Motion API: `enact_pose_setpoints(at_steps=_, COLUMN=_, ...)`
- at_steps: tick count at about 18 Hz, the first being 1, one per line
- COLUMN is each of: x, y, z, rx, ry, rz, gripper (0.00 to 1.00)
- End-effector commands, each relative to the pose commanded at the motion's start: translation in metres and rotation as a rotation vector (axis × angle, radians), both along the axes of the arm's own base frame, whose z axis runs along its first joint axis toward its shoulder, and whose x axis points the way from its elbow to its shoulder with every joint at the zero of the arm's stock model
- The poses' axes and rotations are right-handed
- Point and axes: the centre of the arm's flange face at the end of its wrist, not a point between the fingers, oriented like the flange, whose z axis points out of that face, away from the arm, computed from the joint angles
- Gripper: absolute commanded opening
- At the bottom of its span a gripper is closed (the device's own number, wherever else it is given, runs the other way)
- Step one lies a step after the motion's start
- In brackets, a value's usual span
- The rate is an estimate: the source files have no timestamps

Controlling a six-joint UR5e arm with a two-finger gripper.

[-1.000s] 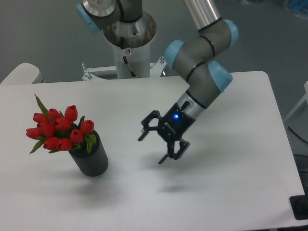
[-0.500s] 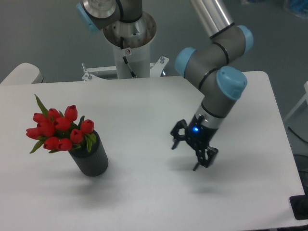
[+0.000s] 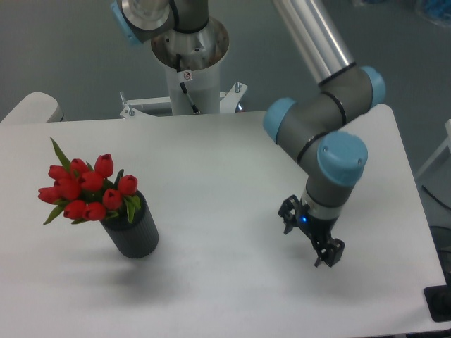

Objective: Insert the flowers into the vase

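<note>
Reading from the left, we find the bunch of red tulip flowers with green leaves [image 3: 88, 189] seated upright in the dark grey ribbed cylindrical vase [image 3: 132, 233] on the white table [image 3: 211, 148]. Further right, the black two-finger gripper [image 3: 311, 239] has travelled well away from the vase over the last second, its jaws parted and empty. We judge insertion complete and the arm retreating.

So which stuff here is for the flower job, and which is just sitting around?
For the job:
red tulips, already standing in the vase
dark ribbed vase
tool, open and empty

Just there:
white table
robot's white base post
</note>
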Motion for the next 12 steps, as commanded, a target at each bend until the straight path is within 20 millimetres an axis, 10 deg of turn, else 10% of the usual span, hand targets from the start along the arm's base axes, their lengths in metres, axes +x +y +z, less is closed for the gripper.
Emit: enact_pose_setpoints(at_steps=12, x=-0.012, y=0.003, z=0.001, rx=-0.081, ry=-0.027, rz=-0.046, gripper=1.0)
